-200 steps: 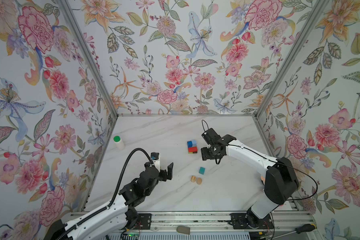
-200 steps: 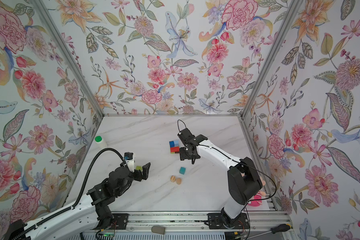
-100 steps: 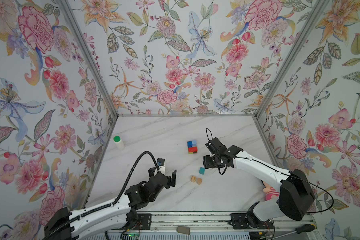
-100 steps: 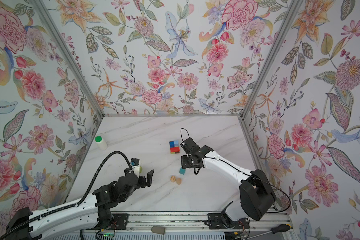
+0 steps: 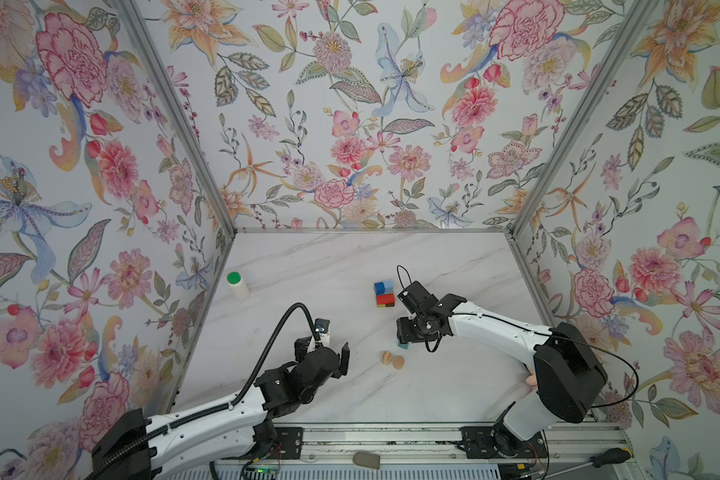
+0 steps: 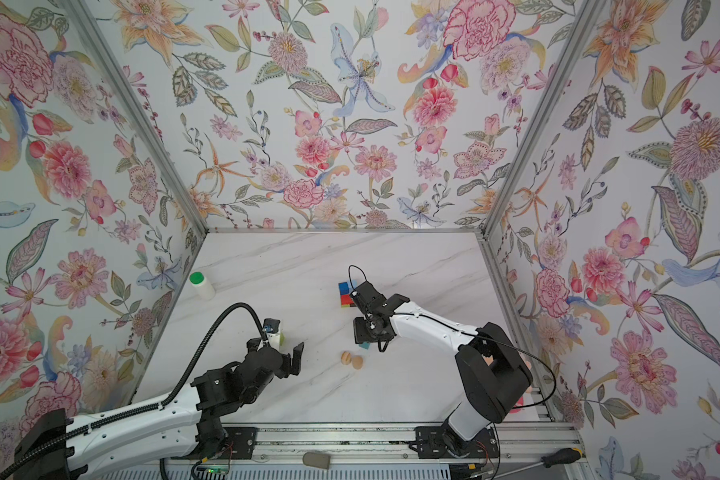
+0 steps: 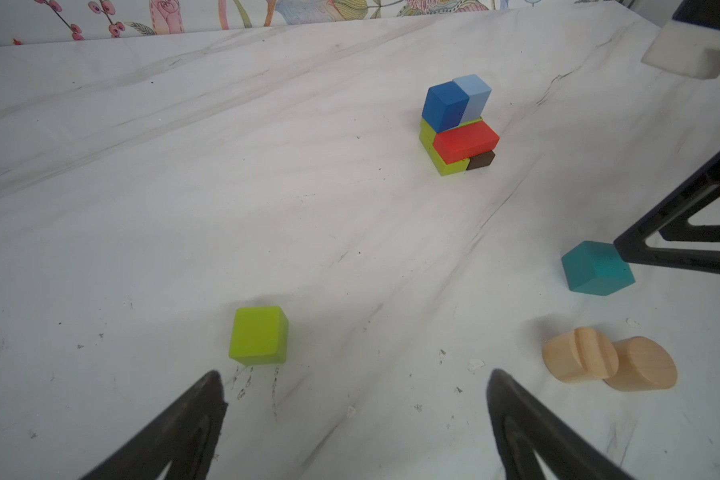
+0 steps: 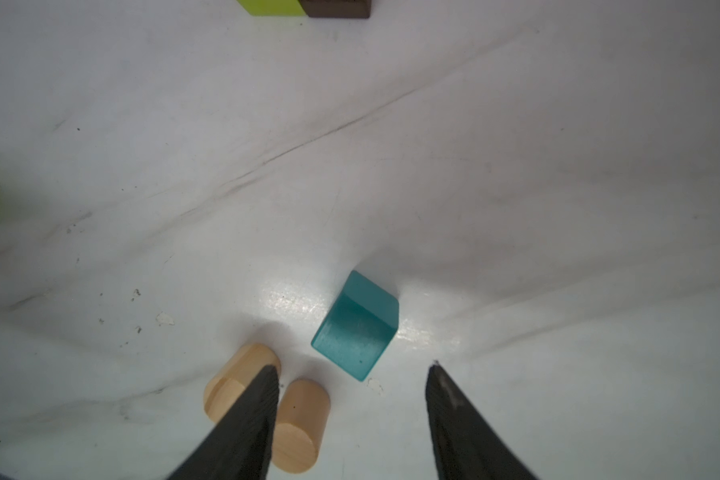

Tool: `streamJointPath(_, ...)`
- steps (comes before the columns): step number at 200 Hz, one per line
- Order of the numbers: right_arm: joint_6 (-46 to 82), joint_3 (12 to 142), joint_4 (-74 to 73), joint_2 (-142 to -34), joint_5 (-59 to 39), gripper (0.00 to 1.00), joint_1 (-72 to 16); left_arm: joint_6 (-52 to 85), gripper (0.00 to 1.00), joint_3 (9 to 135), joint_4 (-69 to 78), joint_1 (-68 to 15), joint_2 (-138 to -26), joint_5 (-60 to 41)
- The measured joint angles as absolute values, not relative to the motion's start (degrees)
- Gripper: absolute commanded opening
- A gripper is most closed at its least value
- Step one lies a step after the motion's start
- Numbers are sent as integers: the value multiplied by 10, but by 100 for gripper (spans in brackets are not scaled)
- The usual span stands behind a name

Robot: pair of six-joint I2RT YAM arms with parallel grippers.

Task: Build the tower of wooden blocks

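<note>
I read right gripper (image 8: 350, 368) part-open, empty, tips just short of teal block (image 8: 356, 326), 5 o'clock from tower (image 5: 385, 295) | left gripper (image 7: 356, 374) spread wide, empty, near green cube (image 7: 258, 334)

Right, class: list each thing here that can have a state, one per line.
tower: part-built, two blues on top.
teal block: loose, ungripped.
green block: loose, alone.
tan pieces: standing upright, touching.
bottle: capped.
left end effector: open, empty.
right end effector: open, at teal block.
</note>
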State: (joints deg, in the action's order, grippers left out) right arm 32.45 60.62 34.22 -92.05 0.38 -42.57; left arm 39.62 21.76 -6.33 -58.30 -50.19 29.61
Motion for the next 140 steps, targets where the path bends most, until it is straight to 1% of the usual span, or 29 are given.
streamJointPath(72,348,611,338,-962,4,56,-426,364,99,214,-16,-528,-505,244)
streamJointPath(126,361,623,335,-979,2,53,-427,343,99,210,5,-506,-517,214)
streamJointPath(140,365,627,335,-983,-1,51,-428,338,99,209,10,-503,-518,210)
